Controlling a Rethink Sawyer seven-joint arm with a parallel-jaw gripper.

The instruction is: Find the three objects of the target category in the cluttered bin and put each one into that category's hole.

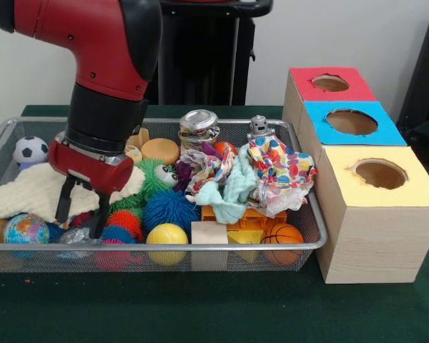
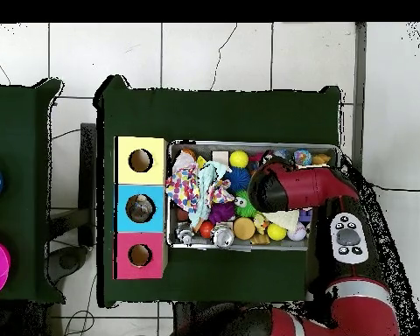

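Note:
The wire mesh bin [image 1: 200, 246] is full of toys and cloths; it also shows in the overhead view [image 2: 248, 144]. My gripper [image 1: 81, 214] is lowered into the bin's front left part, open, with its fingertips [image 1: 99, 227] among the clutter beside a globe ball [image 1: 26, 229]. A small see-through crinkled thing [image 1: 74, 236] lies just below the fingertips; I cannot tell if it is a bottle. No other water bottle shows. The red-faced hole [image 1: 330, 83] is at the far end of the row of boxes and also shows in the overhead view [image 2: 140, 255]. In the overhead view the arm hides the gripper.
Blue-faced [image 1: 352, 121] and yellow-faced [image 1: 380, 174] holes sit nearer the camera. A shiny metal can [image 1: 199, 127], a toy robot [image 1: 259, 128], patterned cloths [image 1: 272, 171], a cream cloth [image 1: 28, 193], spiky balls [image 1: 170, 207] and a yellow ball [image 1: 166, 236] crowd the bin.

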